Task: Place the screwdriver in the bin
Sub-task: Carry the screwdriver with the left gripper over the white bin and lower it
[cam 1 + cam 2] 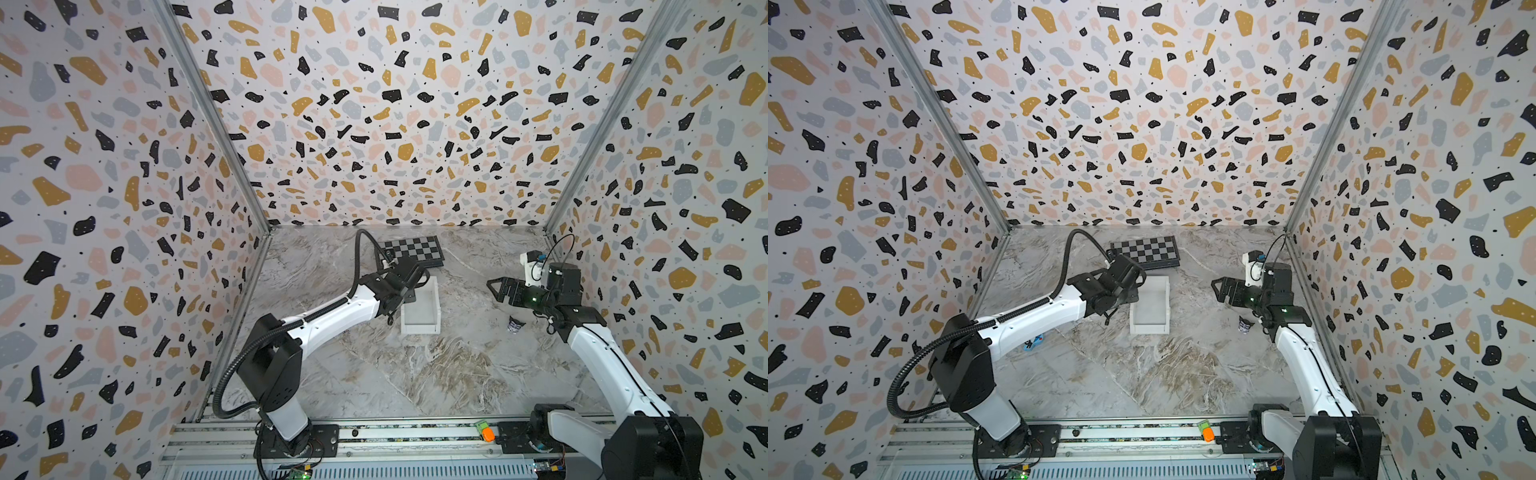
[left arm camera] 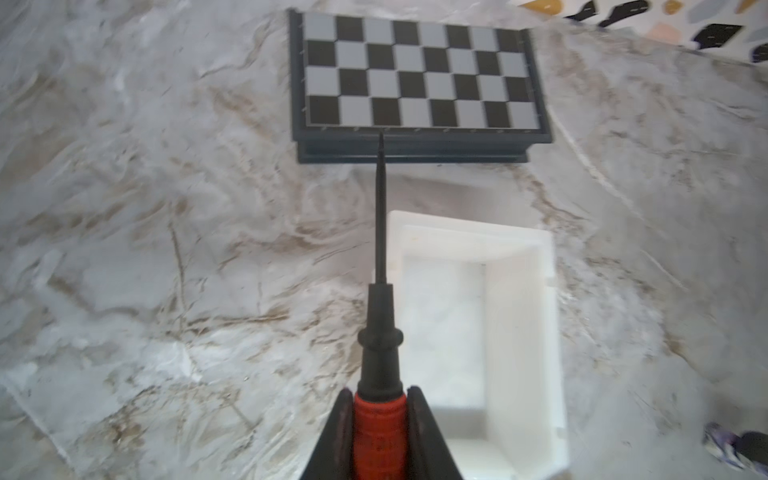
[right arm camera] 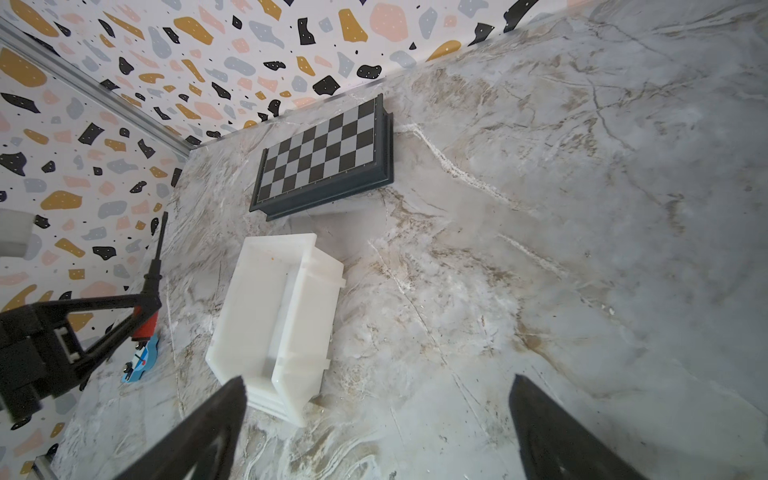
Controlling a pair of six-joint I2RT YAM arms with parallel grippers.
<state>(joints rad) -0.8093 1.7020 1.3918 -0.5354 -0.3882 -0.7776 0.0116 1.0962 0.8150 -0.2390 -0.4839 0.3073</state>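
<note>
My left gripper (image 2: 379, 395) is shut on the red-orange handle of the screwdriver (image 2: 380, 345). Its black collar and thin dark shaft stick out ahead of the jaws toward the chessboard. In the left wrist view the shaft lies along one long wall of the white bin (image 2: 519, 332), which holds nothing. In both top views the left gripper (image 1: 417, 277) hovers at the bin's (image 1: 436, 305) far left corner. The right wrist view shows the held screwdriver (image 3: 146, 326) raised beside the bin (image 3: 307, 316). My right gripper (image 1: 493, 286) (image 3: 376, 380) is open with nothing in it, to the right of the bin.
A black-and-grey chessboard (image 1: 413, 251) lies behind the bin. A small blue item (image 1: 1034, 343) rests under the left arm. A small dark-and-white item (image 1: 515, 324) sits beside the right arm. An orange-and-green block (image 1: 484, 430) is on the front rail. Patterned walls close three sides.
</note>
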